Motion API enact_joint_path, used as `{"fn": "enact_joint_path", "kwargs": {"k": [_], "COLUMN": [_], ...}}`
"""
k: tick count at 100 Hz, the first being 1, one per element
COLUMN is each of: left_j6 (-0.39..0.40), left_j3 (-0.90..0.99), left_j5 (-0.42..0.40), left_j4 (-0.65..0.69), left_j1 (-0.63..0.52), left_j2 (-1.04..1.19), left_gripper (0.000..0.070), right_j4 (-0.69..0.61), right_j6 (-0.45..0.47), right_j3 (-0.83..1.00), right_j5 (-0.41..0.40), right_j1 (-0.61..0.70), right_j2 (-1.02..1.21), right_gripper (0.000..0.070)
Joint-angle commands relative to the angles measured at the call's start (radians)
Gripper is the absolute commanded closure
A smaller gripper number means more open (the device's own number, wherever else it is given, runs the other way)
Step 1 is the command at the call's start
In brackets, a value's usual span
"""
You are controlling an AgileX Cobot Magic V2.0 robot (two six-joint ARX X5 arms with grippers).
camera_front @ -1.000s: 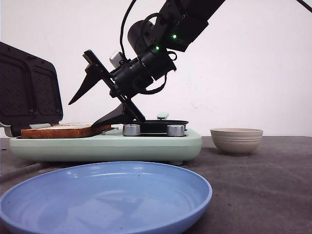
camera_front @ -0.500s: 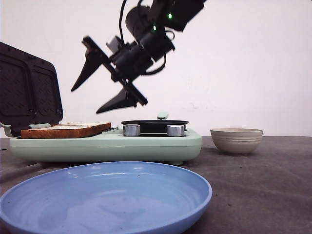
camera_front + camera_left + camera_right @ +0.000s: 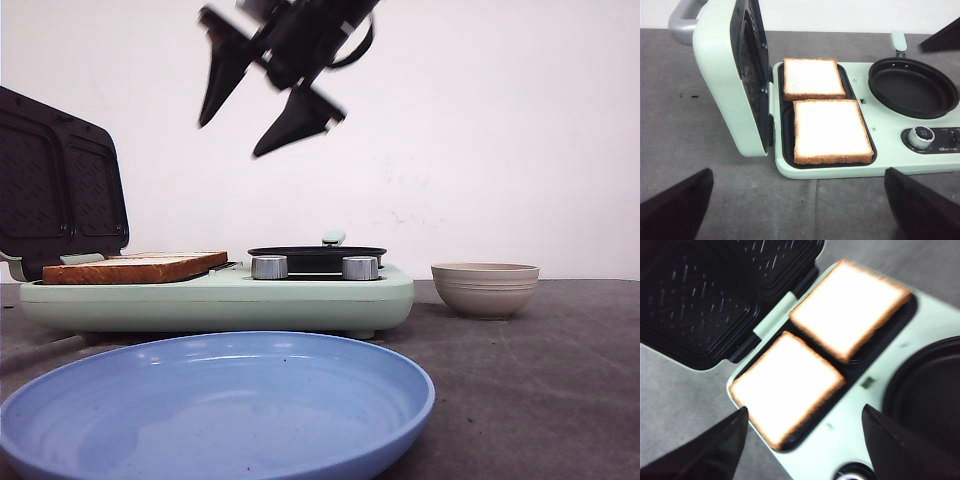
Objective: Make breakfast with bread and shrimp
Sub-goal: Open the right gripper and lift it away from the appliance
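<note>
Pale mint-green breakfast maker (image 3: 300, 298): stands on the dark grey surface (image 3: 540, 380), lid open and upright at its left end. Lid interior (image 3: 55, 190) black, with two quilted non-stick panels; a grey handle (image 3: 682, 22) shows on its outer side in the left wrist view.

Two thick square slices of white bread with golden-brown crusts (image 3: 827, 131): lying flat, side by side, in the black grill tray of the breakfast maker, edges close together. Both sit within the tray recess, just beside the open lid. In the front view they appear as one toasted edge (image 3: 135, 267).

Round black frying pan (image 3: 912, 87): seated on the right half of the appliance, beside the bread tray; a short mint handle (image 3: 898, 41) projects from its far side. Two silver control knobs (image 3: 268, 267) face forward below it.

Beige ribbed ceramic bowl (image 3: 485, 288): on the surface, right of the appliance, apart from it.

Blue shallow round plate (image 3: 215, 410): nearest the front camera, before the appliance.

Right gripper (image 3: 262, 100): black, high above the appliance, blurred; fingers spread apart, grasping nothing.

Left gripper (image 3: 800, 210): only the two dark fingers (image 3: 675, 210) show, at the frame corners of the left wrist view, wide apart and released, over the surface in front of the bread tray.
</note>
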Motion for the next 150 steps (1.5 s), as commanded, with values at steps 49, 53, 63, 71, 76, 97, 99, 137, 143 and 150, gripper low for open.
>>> {"fn": "enact_joint_path", "kwargs": {"k": [49,53,63,71,76,97,99,137,143,150], "left_j6": [0.005,0.005,0.005,0.003,0.000,-0.004,-0.005,-0.029,-0.029,-0.030], "left_j3": [0.003,0.003,0.003,0.003,0.003,0.003,0.003,0.003,0.003,0.003], "left_j5": [-0.005,-0.005,-0.005,-0.005,-0.005,-0.005,-0.005,-0.005,-0.005,-0.005], "left_j4": [0.008,0.008,0.007,0.007,0.007,0.005,0.006,0.002,0.004,-0.002], "left_j1": [-0.002,-0.002,-0.002,-0.002,-0.002,-0.002,-0.002,-0.002,-0.002,-0.002], "left_j2": [0.001,0.001,0.001,0.001,0.001,0.001,0.001,0.001,0.001,0.001], "left_gripper": [0.0000,0.0000,0.0000,0.0000,0.0000,0.0000,0.0000,0.0000,0.0000,0.0000], "right_j4": [-0.055,-0.048,-0.002,0.065,0.112,0.273,0.279,0.316,0.322,0.335], "right_j6": [-0.123,-0.127,-0.149,-0.153,-0.153,-0.166,-0.169,-0.111,-0.084,-0.054], "right_j3": [0.019,0.005,-0.077,-0.193,-0.281,-0.676,-0.708,-1.216,-1.269,-1.320], "right_j5": [0.012,0.012,0.011,0.011,0.011,0.011,0.011,0.098,0.112,0.112], "right_j1": [-0.107,-0.115,-0.128,-0.137,-0.142,-0.151,-0.151,-0.152,-0.152,-0.152], "right_j2": [-0.277,-0.299,-0.377,-0.456,-0.513,-0.767,-0.789,-1.222,-1.276,-1.328], "right_gripper": [0.0262,0.0268,0.0300,0.0300,0.0300,0.0300,0.0300,0.0300,0.0300,0.0300]}}
